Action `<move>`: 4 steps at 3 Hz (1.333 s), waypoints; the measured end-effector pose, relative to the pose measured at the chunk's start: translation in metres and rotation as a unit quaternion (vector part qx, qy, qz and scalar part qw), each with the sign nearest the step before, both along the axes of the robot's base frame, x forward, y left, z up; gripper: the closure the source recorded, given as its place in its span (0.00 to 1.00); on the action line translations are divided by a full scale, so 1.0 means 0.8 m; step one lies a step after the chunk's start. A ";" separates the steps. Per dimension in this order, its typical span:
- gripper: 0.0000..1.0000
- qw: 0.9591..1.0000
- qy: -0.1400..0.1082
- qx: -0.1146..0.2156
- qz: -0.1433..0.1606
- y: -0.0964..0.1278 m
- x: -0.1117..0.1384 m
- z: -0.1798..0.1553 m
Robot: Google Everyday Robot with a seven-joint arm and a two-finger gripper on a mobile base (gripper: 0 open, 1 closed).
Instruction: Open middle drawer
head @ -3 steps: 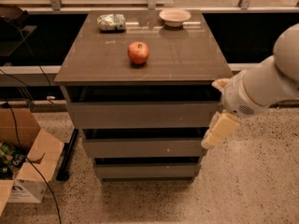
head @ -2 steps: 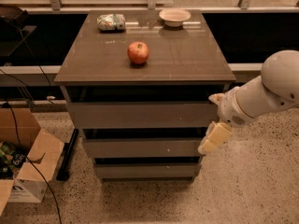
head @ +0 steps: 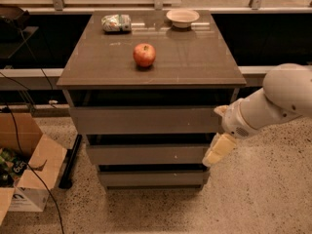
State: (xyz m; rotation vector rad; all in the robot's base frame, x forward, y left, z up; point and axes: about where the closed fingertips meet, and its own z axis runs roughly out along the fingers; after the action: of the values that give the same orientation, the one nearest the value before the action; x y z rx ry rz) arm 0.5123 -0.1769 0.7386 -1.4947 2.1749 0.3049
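The middle drawer [head: 146, 155] is a wide grey-brown flat front with a tiny pale speck right of centre. It sits closed between the taller top drawer [head: 146, 121] and the slim bottom drawer [head: 151, 179] of a brown cabinet. My gripper [head: 218, 151], pale and on a white arm [head: 273, 104] coming in from the right, is at the right end of the middle drawer's front, by the cabinet's right front corner. I cannot tell whether it touches the drawer.
On the cabinet top [head: 195, 57] lie a red apple [head: 144, 55], a white bowl [head: 182, 17] and a crumpled packet [head: 116, 23]. An open cardboard box [head: 24, 169] and black cables [head: 34, 179] lie on the speckled floor at the left. A ledge runs behind the cabinet.
My gripper has moved down and a little left, from beside the top drawer to the right end of the middle drawer. The drawers have not moved.
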 end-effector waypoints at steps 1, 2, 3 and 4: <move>0.00 1.000 0.015 0.011 -0.013 -0.002 -0.001 -0.047; 0.00 0.999 0.031 0.022 -0.030 -0.002 -0.008 -0.098; 0.00 0.997 0.042 0.039 -0.045 0.003 -0.006 -0.143; 0.00 0.994 0.071 0.064 -0.060 0.013 0.023 -0.220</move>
State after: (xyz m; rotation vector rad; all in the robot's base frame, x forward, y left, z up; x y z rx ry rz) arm 0.5308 -0.1668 0.5627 -1.3022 2.2964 0.5128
